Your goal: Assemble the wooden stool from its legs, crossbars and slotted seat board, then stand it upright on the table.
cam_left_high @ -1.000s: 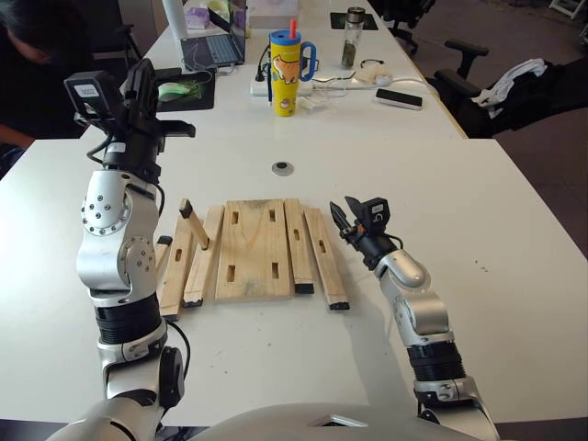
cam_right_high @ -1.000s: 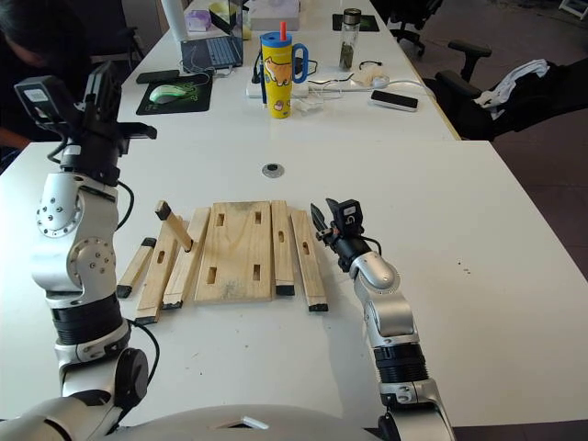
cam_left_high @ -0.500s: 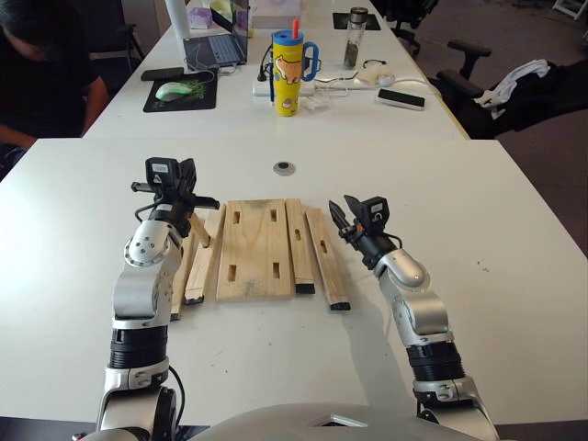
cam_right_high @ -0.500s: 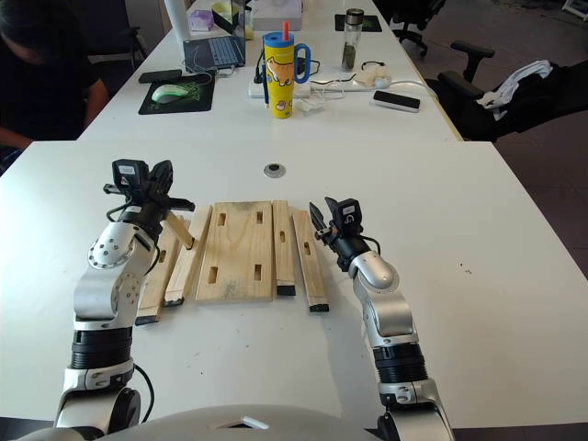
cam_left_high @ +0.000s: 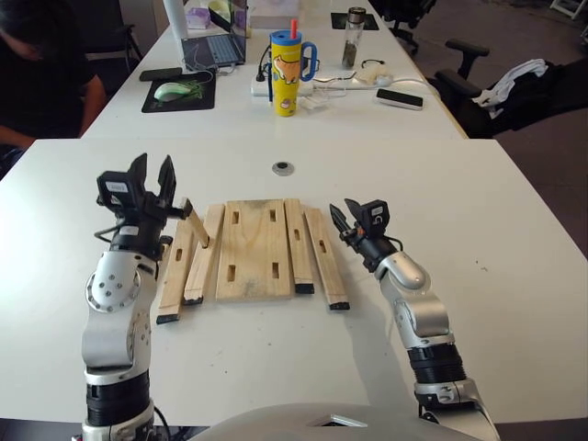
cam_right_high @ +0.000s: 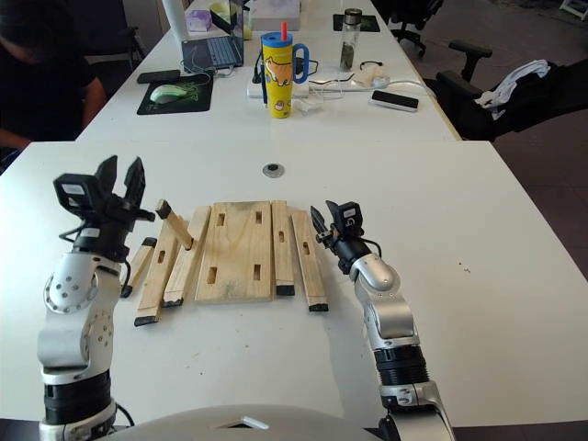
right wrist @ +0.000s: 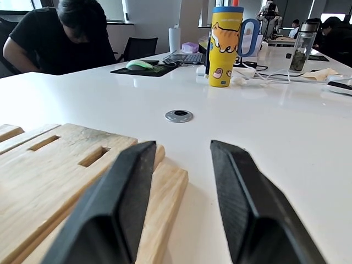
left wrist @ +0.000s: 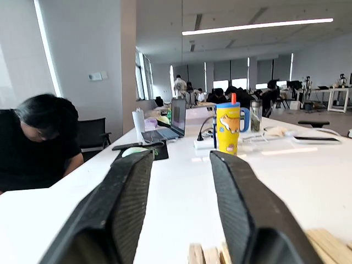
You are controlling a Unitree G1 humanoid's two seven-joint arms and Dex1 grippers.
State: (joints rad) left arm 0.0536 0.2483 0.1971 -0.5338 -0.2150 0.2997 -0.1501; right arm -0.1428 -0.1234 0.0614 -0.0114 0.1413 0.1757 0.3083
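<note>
At the left gripper: spread wide, empty, tips pointing up, held above the table. Just to its right, a short crossbar standing upright in a flat leg's slot, not in contact with the tips. Against a second back: came down from head height to right over the crossbar, then lifted off and slid outward with nothing taken. No grasp made, but assembly already begun.

At the right gripper: parted, empty, low over the table, same spot as a second ago. Just to its left, two slotted planks lying flat; touching the nearer tip or not, cannot tell. Past those, toward the left gripper, the seat board flat on the table between the two arms, all four slots empty.

One crossbar upright and joined to a leg, all other pieces loose and lying down, so most of the task remains. Likely next pick: the loose crossbar, near the left tips.

Containers, well beyond both grippers on the next table:
- yellow cup, with a red straw standing in it
- capped bottle, with something dark inside, kind not clear
</note>
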